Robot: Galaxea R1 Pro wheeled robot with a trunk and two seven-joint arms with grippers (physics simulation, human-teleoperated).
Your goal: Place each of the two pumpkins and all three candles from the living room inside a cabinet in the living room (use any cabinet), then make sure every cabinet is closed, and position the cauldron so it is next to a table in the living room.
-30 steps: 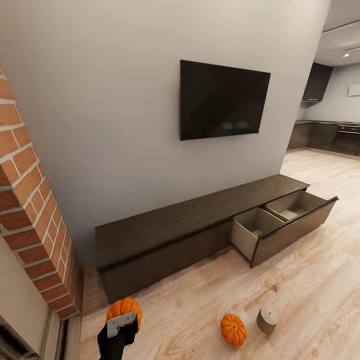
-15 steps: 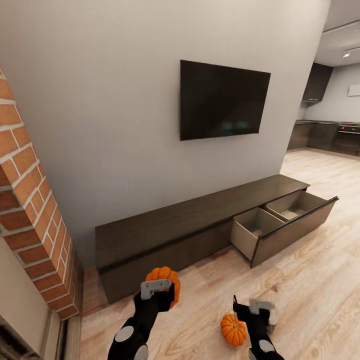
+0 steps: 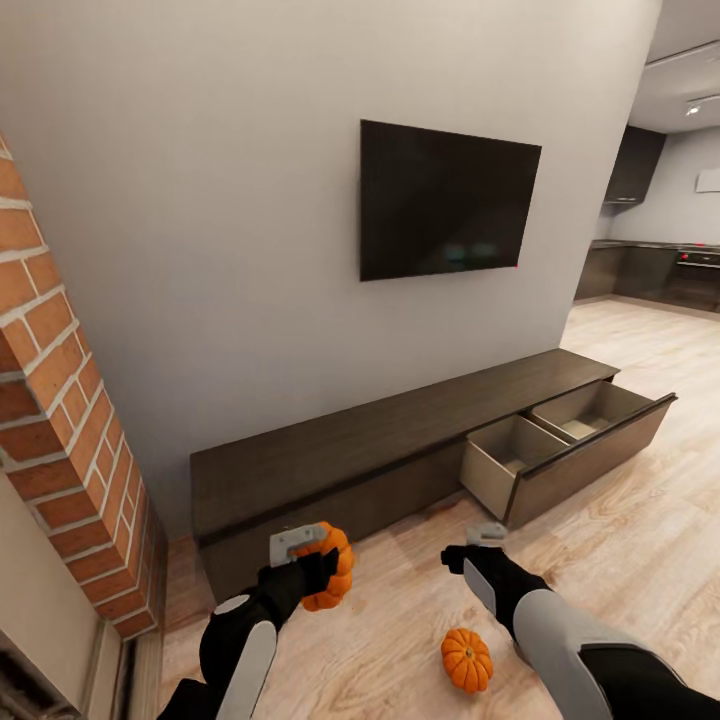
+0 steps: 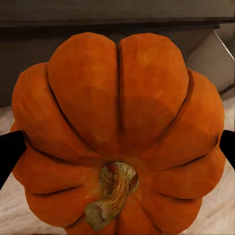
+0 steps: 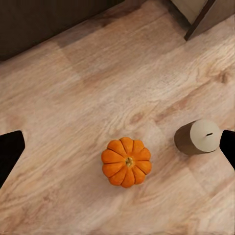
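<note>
The left gripper point(image 3: 312, 562) is clamped on a pumpkin point(image 3: 330, 566), holding it in the air in front of the closed left part of the long dark cabinet point(image 3: 390, 440); in the left wrist view that pumpkin point(image 4: 117, 132) fills nearly the whole picture, stem toward the camera, with a dark fingertip point(image 4: 10, 152) at either side of it. The right gripper point(image 3: 478, 548) hangs above the wooden floor point(image 3: 620, 560) with its fingers spread and nothing between them. Below it, the right wrist view shows a second pumpkin point(image 5: 126, 162) standing on the floor point(image 5: 73, 122), stem up, and just beside it, not touching, a short beige candle point(image 5: 198, 136) standing upright. In the head view this second pumpkin point(image 3: 466, 660) sits on the floor between the two arms, while the candle is hidden behind the right arm. At the cabinet's right end a drawer point(image 3: 565, 440) stands pulled out, showing two pale compartments; both look empty. A dark television point(image 3: 445, 200) hangs on the grey wall above the cabinet, and a brick column point(image 3: 60, 420) rises at the left.
</note>
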